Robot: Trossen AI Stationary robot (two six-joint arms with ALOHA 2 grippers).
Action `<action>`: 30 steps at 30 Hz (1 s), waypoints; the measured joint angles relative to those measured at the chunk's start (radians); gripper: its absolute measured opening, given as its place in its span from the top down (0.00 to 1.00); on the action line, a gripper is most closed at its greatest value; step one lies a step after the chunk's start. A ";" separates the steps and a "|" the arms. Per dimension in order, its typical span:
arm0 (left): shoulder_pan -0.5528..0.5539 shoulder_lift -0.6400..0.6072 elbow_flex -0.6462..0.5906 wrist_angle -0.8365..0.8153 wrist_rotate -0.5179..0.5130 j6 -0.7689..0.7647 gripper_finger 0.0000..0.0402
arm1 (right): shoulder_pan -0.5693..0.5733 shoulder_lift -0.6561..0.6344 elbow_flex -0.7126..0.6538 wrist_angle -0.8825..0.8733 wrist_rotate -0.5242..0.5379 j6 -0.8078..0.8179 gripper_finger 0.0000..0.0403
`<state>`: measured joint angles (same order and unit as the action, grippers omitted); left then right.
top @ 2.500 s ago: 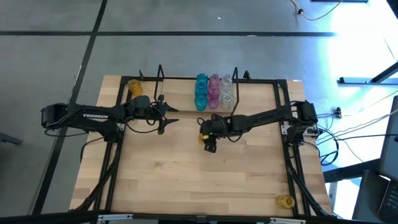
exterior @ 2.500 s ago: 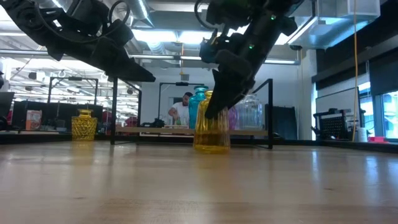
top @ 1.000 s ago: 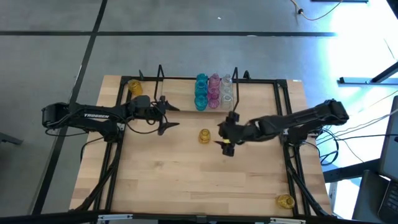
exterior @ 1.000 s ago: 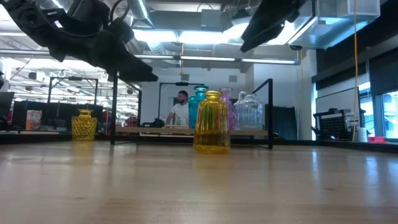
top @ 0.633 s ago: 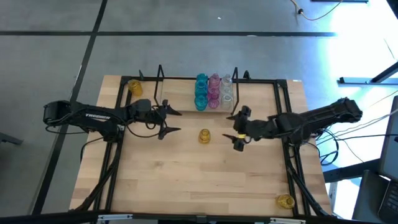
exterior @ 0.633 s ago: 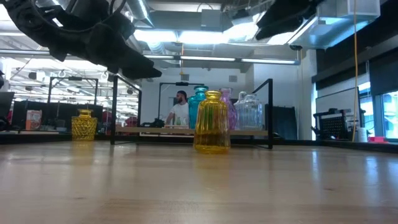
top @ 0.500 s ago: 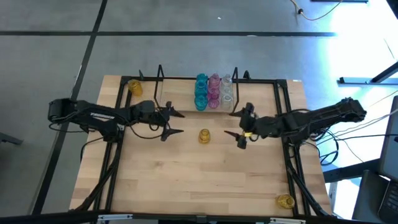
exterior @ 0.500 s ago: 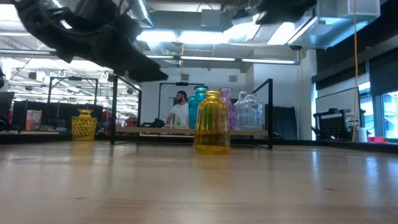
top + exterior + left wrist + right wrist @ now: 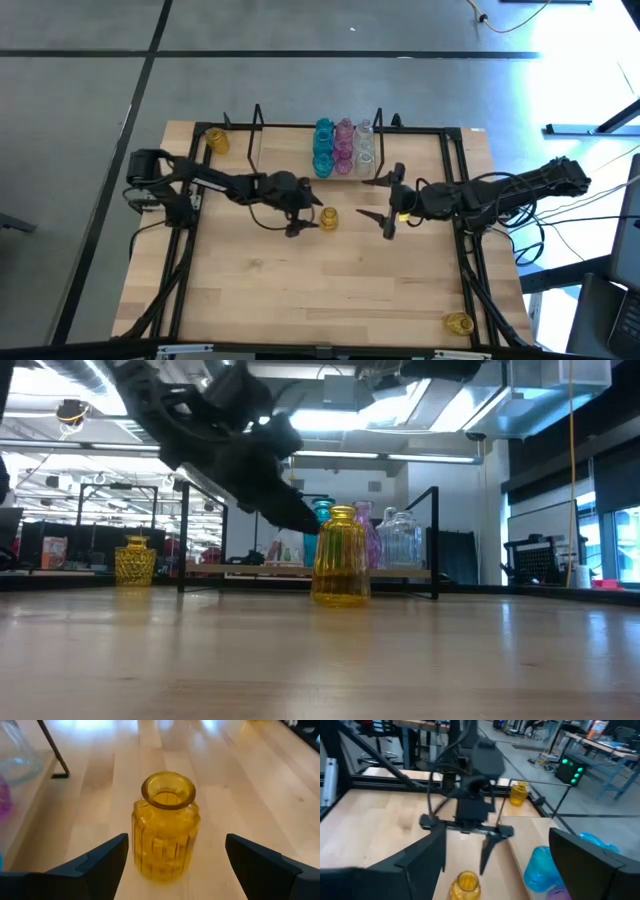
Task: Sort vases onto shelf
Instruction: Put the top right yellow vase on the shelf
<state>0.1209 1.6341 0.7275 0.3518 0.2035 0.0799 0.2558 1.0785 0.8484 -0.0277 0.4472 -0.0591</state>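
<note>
A yellow ribbed vase [image 9: 328,218] [image 9: 340,555] stands upright on its base on the tabletop, mid-table. My left gripper [image 9: 311,215] [image 9: 176,840] is open just left of it, its fingers not yet around the vase [image 9: 165,825]. My right gripper [image 9: 382,206] [image 9: 497,832] is open, right of the vase and apart from it. The shelf [image 9: 285,152] lies at the far edge, with teal [image 9: 323,148], pink [image 9: 344,145] and clear vases [image 9: 365,143] standing at its right end.
Another yellow vase [image 9: 216,140] stands at the far left, outside the shelf's left wire frame [image 9: 258,128]. A third yellow vase [image 9: 458,322] sits at the near right corner. The black frame rails [image 9: 186,250] run along the tabletop's sides. The shelf's left half is bare wood.
My left arm has reached toward the table's right and slightly nearer, bringing its open gripper down to the yellow vase. My right gripper, open, has drawn back to the right, away from the vase. The vase has stayed standing where it was.
</note>
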 joint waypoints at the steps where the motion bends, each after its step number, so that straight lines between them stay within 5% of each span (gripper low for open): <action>1: -0.003 0.018 0.021 -0.020 0.001 0.000 0.18 | 0.000 0.004 0.000 0.003 -0.012 0.000 0.17; 30: -0.076 0.189 0.094 0.187 0.011 0.062 0.21 | -0.001 0.019 0.001 0.004 -0.021 0.001 0.17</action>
<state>0.0446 1.8234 0.8219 0.5389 0.2141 0.1415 0.2550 1.0977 0.8490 -0.0239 0.4259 -0.0578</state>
